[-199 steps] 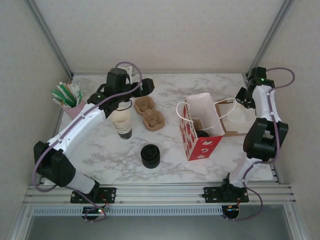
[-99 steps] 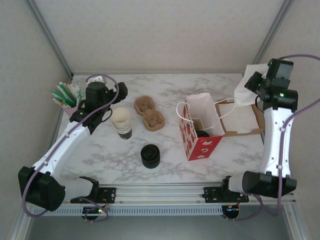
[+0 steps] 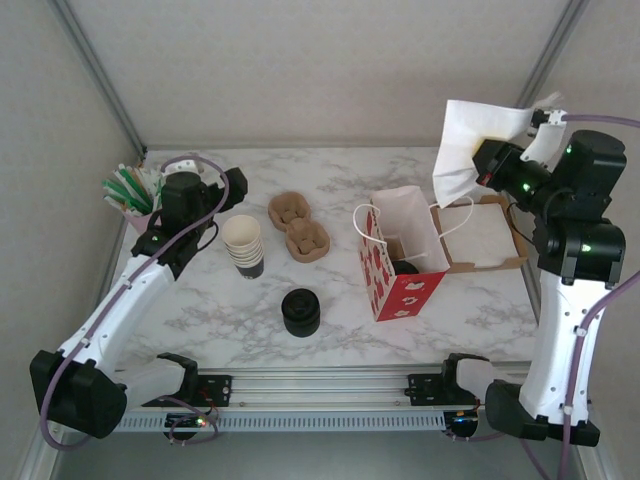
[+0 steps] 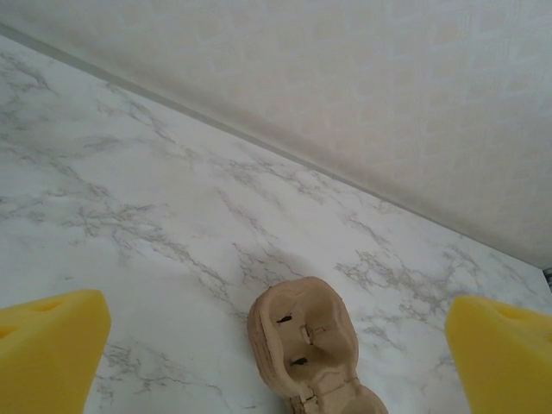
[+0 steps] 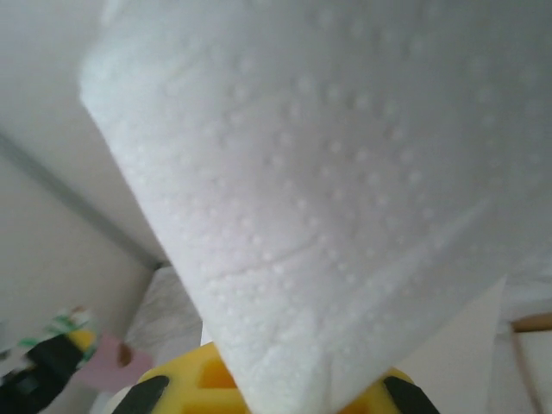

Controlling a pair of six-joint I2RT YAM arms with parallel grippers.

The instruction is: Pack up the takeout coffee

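We have the right gripper (image 3: 482, 168) up high over the right side of the table, jaws pinched on a white napkin (image 3: 462, 135) that droops above the brown cardboard tray (image 3: 492, 265). Over on the left, the left gripper (image 3: 232, 186) hovers near the back with its jaws spread wide and nothing between them, its wrist camera looking down at the cup carrier (image 4: 304, 336). And the takeout coffee (image 3: 405, 268)? We can see its black lid sitting inside the open red gift bag (image 3: 400, 292).
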